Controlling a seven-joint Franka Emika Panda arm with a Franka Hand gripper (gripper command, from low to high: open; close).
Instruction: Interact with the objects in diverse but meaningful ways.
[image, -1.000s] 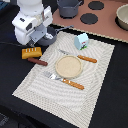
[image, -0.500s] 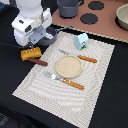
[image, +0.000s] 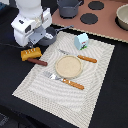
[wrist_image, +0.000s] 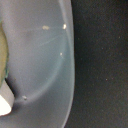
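My arm's white hand (image: 31, 26) hangs low over the black table at the exterior view's left. Its fingers are hidden behind the hand. The wrist view is filled by a pale grey rounded dish surface (wrist_image: 45, 65) seen from very close, with the dark tabletop (wrist_image: 102, 60) beside it. A yellow scored bread loaf (image: 30, 53) and a brown sausage (image: 37, 62) lie just in front of the hand. The white-and-light-blue carton (image: 81, 41) stands on the striped mat (image: 95, 95). The dark grey saucepan (image: 69, 7) stands at the back. The white bottle is not clearly in view.
A beige plate (image: 67, 66) sits mid-mat, with an orange-handled fork (image: 62, 80) in front of it and an orange-handled knife (image: 80, 56) behind it. A toy hob with black burners (image: 90, 18) and a bowl (image: 122, 17) stand at the back right.
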